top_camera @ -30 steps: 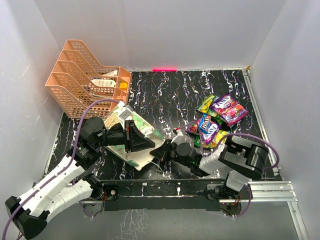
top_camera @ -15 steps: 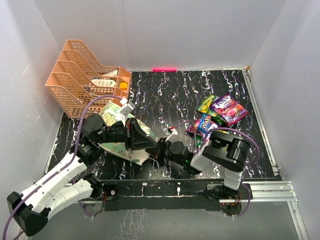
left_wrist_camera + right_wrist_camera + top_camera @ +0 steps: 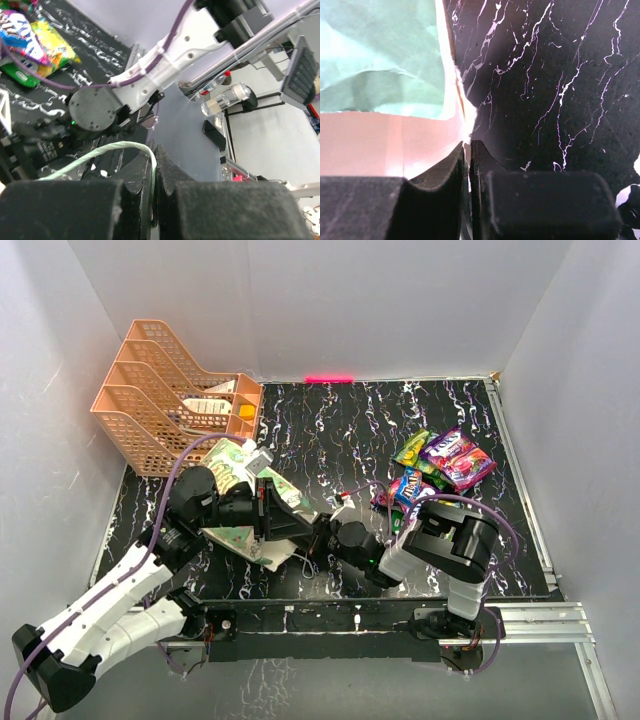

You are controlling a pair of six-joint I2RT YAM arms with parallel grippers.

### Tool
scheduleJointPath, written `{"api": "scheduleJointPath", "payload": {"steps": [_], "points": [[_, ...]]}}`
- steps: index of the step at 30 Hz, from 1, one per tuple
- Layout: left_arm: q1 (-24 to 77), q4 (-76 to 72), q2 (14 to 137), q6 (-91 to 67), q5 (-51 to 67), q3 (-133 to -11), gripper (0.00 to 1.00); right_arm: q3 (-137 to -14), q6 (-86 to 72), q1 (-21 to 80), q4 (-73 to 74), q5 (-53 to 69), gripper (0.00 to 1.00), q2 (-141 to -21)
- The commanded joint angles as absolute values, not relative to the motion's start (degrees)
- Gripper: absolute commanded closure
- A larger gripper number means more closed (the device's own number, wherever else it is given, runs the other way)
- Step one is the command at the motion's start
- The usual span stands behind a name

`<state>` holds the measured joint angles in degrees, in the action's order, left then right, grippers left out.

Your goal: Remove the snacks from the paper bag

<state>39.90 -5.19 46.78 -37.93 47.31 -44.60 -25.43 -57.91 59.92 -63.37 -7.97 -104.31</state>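
Observation:
The paper bag (image 3: 228, 468) lies tilted at the left centre of the black marbled table, held between both arms. My left gripper (image 3: 288, 523) is shut on the bag's thin pale string handle (image 3: 107, 149), which loops out from between its fingertips (image 3: 155, 150). My right gripper (image 3: 318, 532) is starting to open at the bag's paper edge; the wrist view shows the mint-green and cream paper (image 3: 380, 65) at its fingertips (image 3: 468, 145). Several bright snacks (image 3: 435, 475) lie in a pile on the table at the right, also seen in the left wrist view (image 3: 30, 35). The bag's inside is hidden.
A peach mesh tray rack (image 3: 165, 390) stands at the back left, with white cards (image 3: 225, 405) in it. White walls enclose the table on three sides. A metal rail (image 3: 540, 615) runs along the near right edge.
My right gripper has moved slightly left at the bag and its arm has folded in. The left arm has hardly moved.

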Motion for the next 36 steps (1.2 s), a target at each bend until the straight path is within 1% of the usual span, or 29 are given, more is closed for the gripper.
{"api": "scheduleJointPath", "payload": {"steps": [1, 3, 8, 13, 16, 19, 21, 24, 26, 28, 30, 32, 34, 36], "points": [[40.3, 0.6, 46.0, -33.8, 42.6, -42.6, 1.00, -26.4, -58.9, 60.1, -63.4, -10.6, 0.87, -103.1], [40.3, 4.9, 45.6, -31.9, 39.4, -41.5, 1.00, -23.8, -59.0, 60.1, -57.3, -13.5, 0.85, -99.7], [40.3, 5.7, 42.6, -30.9, 35.2, -37.1, 1.00, -21.6, -56.8, 60.1, -47.8, -16.7, 0.75, -93.5], [40.3, 8.4, 38.6, -29.4, 31.2, -34.5, 1.00, -21.6, -55.5, 60.1, -35.5, -18.7, 0.59, -86.5], [40.3, 8.5, 35.7, -29.0, 29.8, -33.1, 1.00, -22.4, -52.2, 60.8, -25.3, -20.2, 0.52, -79.3], [40.3, 9.1, 33.2, -28.4, 28.5, -33.3, 1.00, -21.0, -42.4, 62.0, -22.5, -21.4, 0.47, -70.7], [40.3, 11.2, 32.0, -27.9, 27.0, -34.6, 1.00, -20.5, -33.4, 62.7, -24.9, -19.9, 0.45, -66.9], [40.3, 14.2, 31.1, -27.6, 25.7, -36.3, 1.00, -16.6, -15.3, 64.3, -32.6, -12.9, 0.43, -63.1], [40.3, 16.9, 31.2, -26.9, 25.5, -37.7, 1.00, -14.5, -3.5, 65.6, -39.1, -5.0, 0.43, -61.8], [40.3, 18.5, 31.6, -26.2, 25.3, -38.7, 1.00, -11.7, 11.8, 67.8, -46.0, 3.7, 0.44, -62.1], [40.2, 18.8, 31.4, -25.9, 25.3, -38.8, 1.00, -10.8, 24.5, 71.8, -51.5, 5.1, 0.42, -64.8], [40.2, 18.5, 31.2, -25.8, 25.4, -38.6, 1.00, -13.0, 33.4, 72.2, -52.9, 7.0, 0.42, -69.4], [40.3, 18.4, 31.4, -25.8, 25.4, -38.5, 1.00, -16.2, 39.4, 72.2, -54.5, 6.5, 0.43, -74.7], [40.3, 19.2, 31.9, -25.4, 25.2, -39.0, 1.00, -18.5, 44.6, 72.3, -60.4, 4.7, 0.43, -80.6]]}}
